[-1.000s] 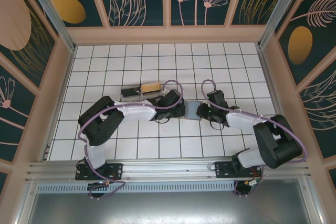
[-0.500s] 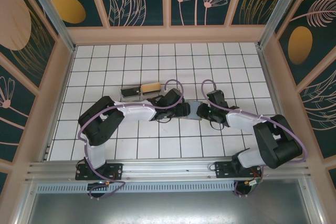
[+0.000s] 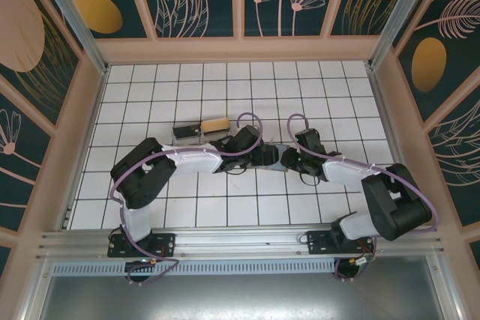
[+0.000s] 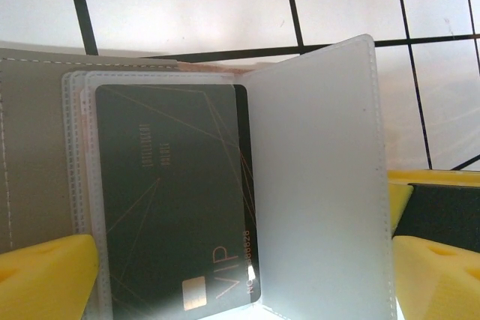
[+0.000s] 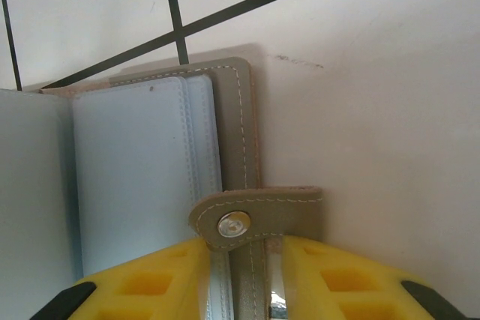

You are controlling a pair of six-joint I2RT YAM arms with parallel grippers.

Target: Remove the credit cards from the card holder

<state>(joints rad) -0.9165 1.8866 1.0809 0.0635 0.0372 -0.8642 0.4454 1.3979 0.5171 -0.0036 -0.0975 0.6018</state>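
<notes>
Gaping wide, left pincer (image 4: pixel 241 271) framing the card holder (image 4: pixel 315 185) — credit card (image 4: pixel 172 200) sitting inside, right pincer (image 5: pixel 251 264) seemingly pinching its cover.

The card holder (image 4: pixel 315 185) lies between left hand (image 3: pixel 266 157) and right hand (image 5: pixel 244 282), a credit card (image 4: pixel 172 200) inside.

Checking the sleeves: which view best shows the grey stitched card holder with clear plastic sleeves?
Left wrist: the card holder lies open, a dark credit card in one sleeve. Right wrist shows its snap tab; top external, a small patch.
</notes>
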